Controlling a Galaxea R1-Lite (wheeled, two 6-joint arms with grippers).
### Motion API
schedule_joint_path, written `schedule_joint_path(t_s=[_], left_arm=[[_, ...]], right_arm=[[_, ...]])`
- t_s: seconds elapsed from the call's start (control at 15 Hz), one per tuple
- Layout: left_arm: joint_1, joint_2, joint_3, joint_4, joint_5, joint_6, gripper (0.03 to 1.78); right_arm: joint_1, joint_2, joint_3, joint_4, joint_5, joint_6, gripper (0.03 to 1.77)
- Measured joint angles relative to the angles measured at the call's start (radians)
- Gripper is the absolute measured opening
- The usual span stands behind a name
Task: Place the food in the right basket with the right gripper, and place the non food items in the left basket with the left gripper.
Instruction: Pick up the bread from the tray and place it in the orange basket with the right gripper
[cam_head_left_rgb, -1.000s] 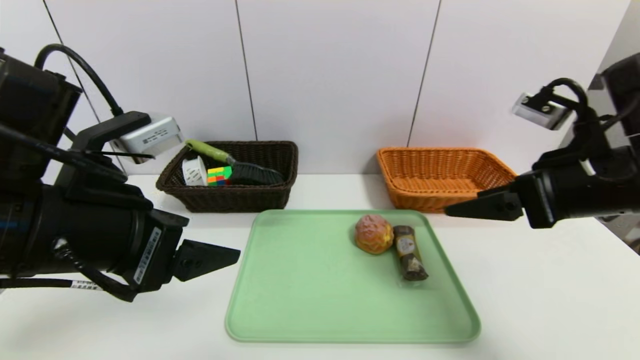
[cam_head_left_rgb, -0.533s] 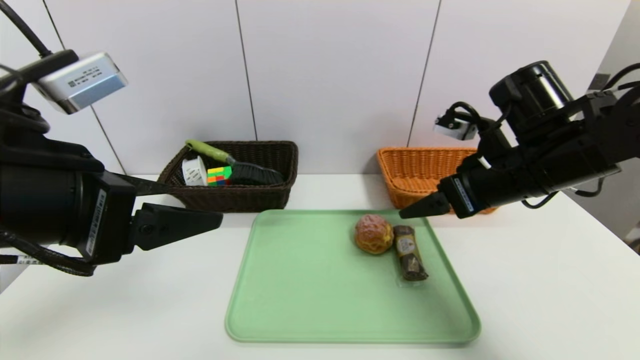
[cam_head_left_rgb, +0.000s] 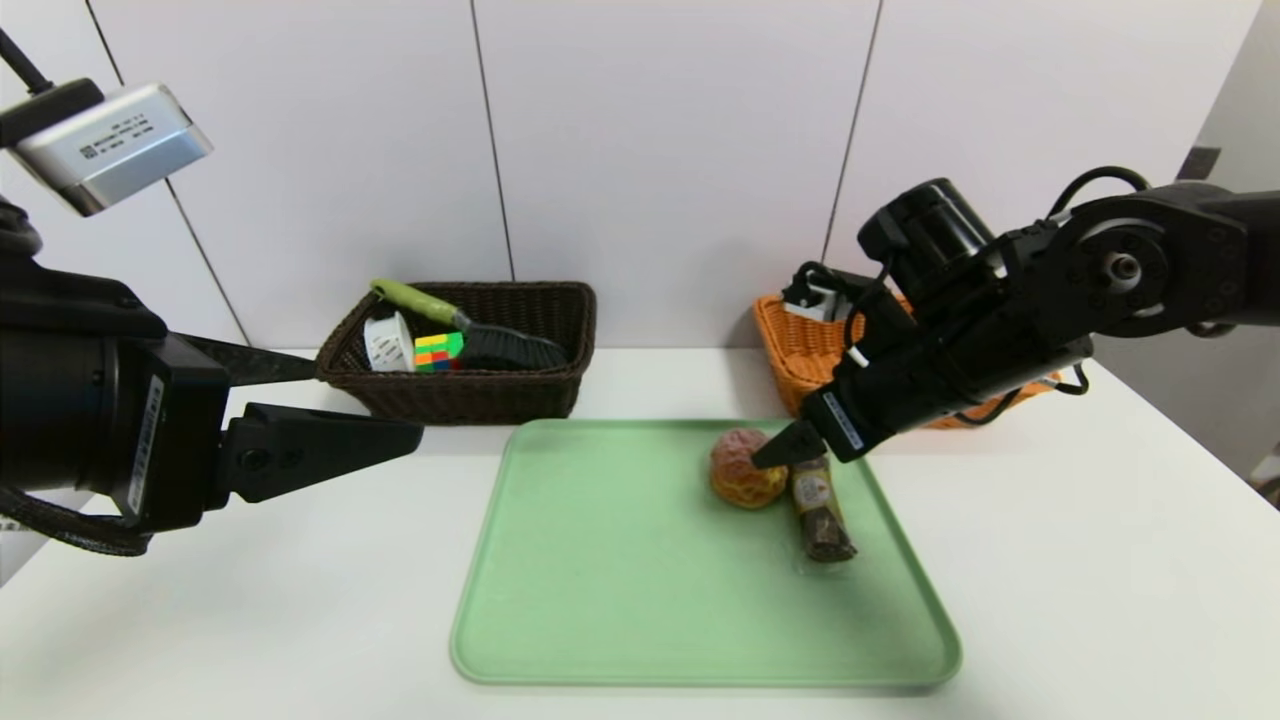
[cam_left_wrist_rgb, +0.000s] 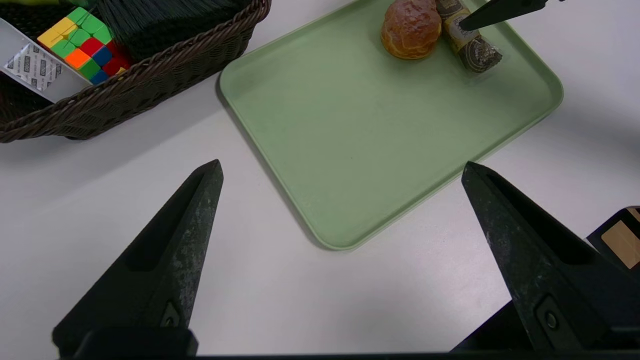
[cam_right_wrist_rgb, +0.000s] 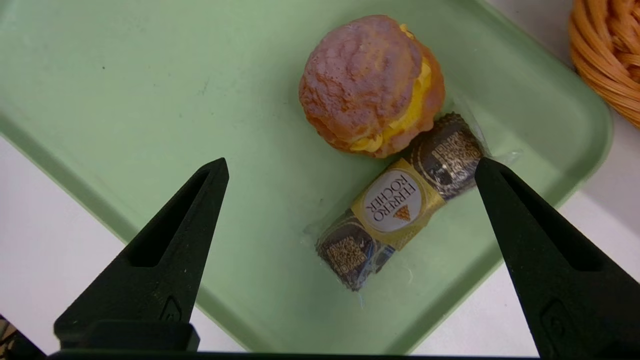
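The bumpy orange-brown bun and the dark wrapped snack lie side by side on the green tray. My right gripper hovers just above them, open; in the right wrist view its fingers straddle the snack, with the bun just beyond. The dark brown left basket holds the white spool, the puzzle cube and the green-handled brush. My left gripper hangs open and empty over the table, left of the tray. The orange right basket is partly hidden behind the right arm.
Both baskets stand against the white back wall, with a gap of bare table between them. In the left wrist view the tray's near corner lies between my left fingers, and the dark basket's rim is farther off.
My right arm has swung in from the right, past the orange basket, and come down over the bun and snack. The left arm rose and drew back slightly to the left.
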Motion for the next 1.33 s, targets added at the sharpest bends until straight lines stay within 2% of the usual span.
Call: schedule_joint_path(t_s=[0.53,0.6,0.93,1.07,1.2,1.33], left_arm=[[0.000,0.000,0.009,-0.007,-0.002,-0.005,1.69],[0.000,0.000,0.010,-0.008,-0.003,-0.005,1.69],[0.000,0.000,0.012,-0.008,-0.002,-0.007,1.69],[0.000,-0.002,0.013,-0.008,-0.002,-0.006,1.69],[0.000,-0.003,0.016,-0.008,-0.002,-0.007,1.69],[0.000,-0.004,0.016,-0.009,-0.002,-0.007,1.69]], right_arm=[[0.028,0.079,-0.017,-0.012,-0.106,-0.109,1.70],[0.036,0.085,-0.017,-0.013,-0.120,-0.113,1.70],[0.073,0.114,-0.013,-0.064,-0.131,-0.114,1.70],[0.084,0.132,-0.011,-0.106,-0.170,-0.113,1.70],[0.087,0.150,-0.008,-0.114,-0.188,-0.113,1.70],[0.087,0.165,-0.007,-0.116,-0.190,-0.113,1.36]])
